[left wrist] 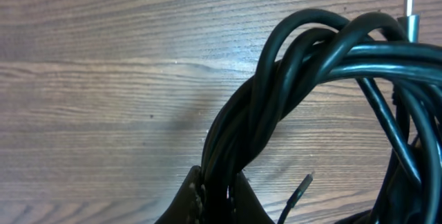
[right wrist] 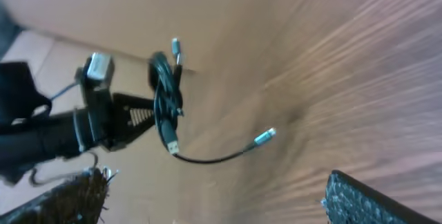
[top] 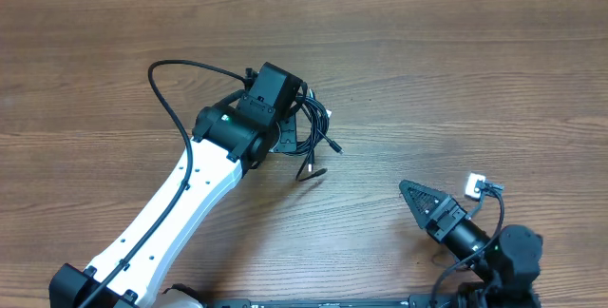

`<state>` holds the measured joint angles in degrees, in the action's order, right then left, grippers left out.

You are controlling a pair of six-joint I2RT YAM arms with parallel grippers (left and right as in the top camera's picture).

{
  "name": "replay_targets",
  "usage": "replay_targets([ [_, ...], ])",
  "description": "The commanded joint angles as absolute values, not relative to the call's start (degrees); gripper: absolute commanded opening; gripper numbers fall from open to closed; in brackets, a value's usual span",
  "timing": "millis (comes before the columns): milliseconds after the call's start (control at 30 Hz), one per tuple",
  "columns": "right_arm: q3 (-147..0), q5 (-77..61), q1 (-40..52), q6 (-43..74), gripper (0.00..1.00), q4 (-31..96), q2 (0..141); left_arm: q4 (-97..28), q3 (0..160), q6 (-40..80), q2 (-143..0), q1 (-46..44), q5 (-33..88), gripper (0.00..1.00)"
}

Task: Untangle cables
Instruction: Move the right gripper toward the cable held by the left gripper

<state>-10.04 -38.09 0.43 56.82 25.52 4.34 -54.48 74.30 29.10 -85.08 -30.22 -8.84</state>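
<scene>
The cables point(top: 314, 129) are a small tangled bundle of thin black cords at the table's middle. Loose ends with metal plugs trail toward the front right. My left gripper point(top: 293, 118) is shut on the bundle; in the left wrist view the cords point(left wrist: 290, 65) rise out from between its fingertips point(left wrist: 219, 186), and one plug end point(left wrist: 411, 16) sticks up at the far right. The right wrist view shows the bundle point(right wrist: 166, 99) hanging from the left gripper point(right wrist: 131, 124), with one strand ending in a silvery plug point(right wrist: 264, 137). My right gripper point(top: 420, 201) stands open near the front right, apart from the cables.
The left arm point(top: 180, 194) lies diagonally from the front left to the centre, with its own thick black wire point(top: 166, 89) looping beside it. The right arm's base point(top: 503, 251) is at the front right corner. Bare wooden table point(top: 456, 70) lies all around.
</scene>
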Motion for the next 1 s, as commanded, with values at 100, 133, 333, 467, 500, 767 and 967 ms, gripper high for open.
replay_targets([
  [100, -25.93, -27.79, 0.64, 44.38, 0.99, 40.45, 15.99, -53.95, 75.59, 25.06, -84.12, -30.02, -10.50, 0.04],
  [133, -27.94, -27.42, 0.64, 42.70, 0.99, 42.76, 19.07, -53.98, 75.59, 25.04, -84.12, -30.02, -11.20, 0.04],
  [333, -35.24, -35.83, 1.02, 30.72, 0.99, 45.25, 34.94, -54.02, 75.59, 17.65, -84.12, -30.02, -11.73, 0.04],
  [467, -35.64, -49.30, 2.22, 29.47, 1.00, 34.74, 41.56, -54.02, 75.59, 12.84, -84.12, -30.02, -10.41, 0.04],
  [500, -35.64, -49.25, 3.05, 29.45, 0.99, 32.64, 42.83, -54.17, 75.59, 12.69, -84.12, -30.02, -10.46, 0.04],
  [767, -35.66, -28.29, 16.97, 29.52, 0.80, 23.27, 50.24, -54.24, 75.59, 12.62, -84.12, -30.02, -10.46, 0.04],
  [967, -35.66, -13.19, 29.67, 29.54, 0.80, 16.38, 53.89, -54.24, 75.59, 11.49, -84.12, -30.04, -10.44, 0.04],
])
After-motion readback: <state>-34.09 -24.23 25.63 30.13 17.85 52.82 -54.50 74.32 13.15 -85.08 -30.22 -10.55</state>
